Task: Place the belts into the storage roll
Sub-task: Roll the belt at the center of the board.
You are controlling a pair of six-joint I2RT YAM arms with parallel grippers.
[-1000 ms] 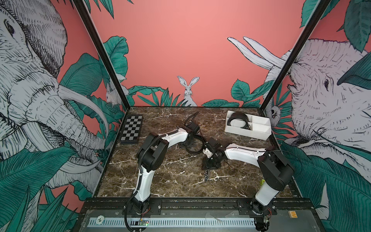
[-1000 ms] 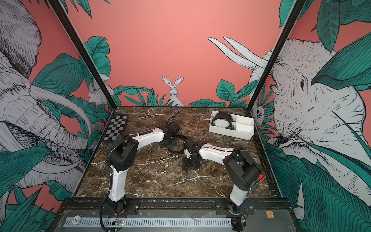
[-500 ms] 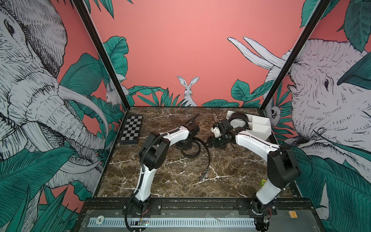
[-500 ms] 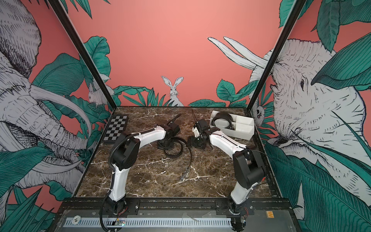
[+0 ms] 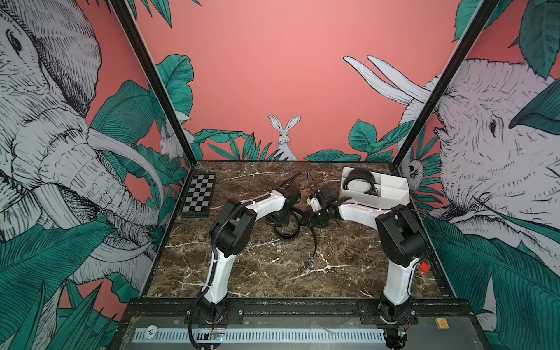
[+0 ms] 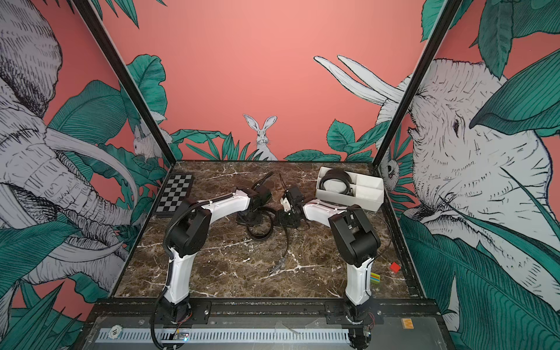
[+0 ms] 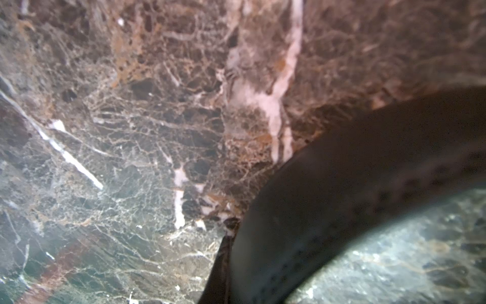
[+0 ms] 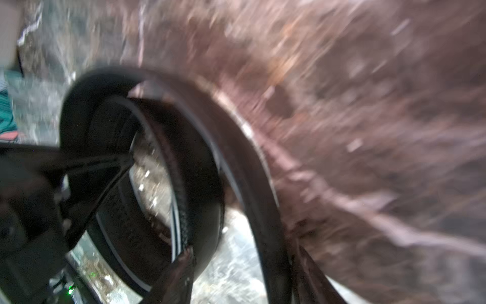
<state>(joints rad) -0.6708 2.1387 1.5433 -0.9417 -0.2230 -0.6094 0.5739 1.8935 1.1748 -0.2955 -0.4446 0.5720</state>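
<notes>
Left end effector (image 5: 277, 218) is shut right at the coiled belt (image 5: 287, 235) on the desk (image 5: 257, 272), maybe pinching it. I cannot tell how open the right end effector (image 5: 316, 217) is. Both are close and could bump. The belt's long tail (image 5: 314, 242) runs toward the front, away from the white tray (image 5: 378, 202), tucked in the back corner. The front of the desk has room.

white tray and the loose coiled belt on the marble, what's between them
In both top views the right gripper and its white forearm fill the stretch between tray and coiled belt.
</notes>
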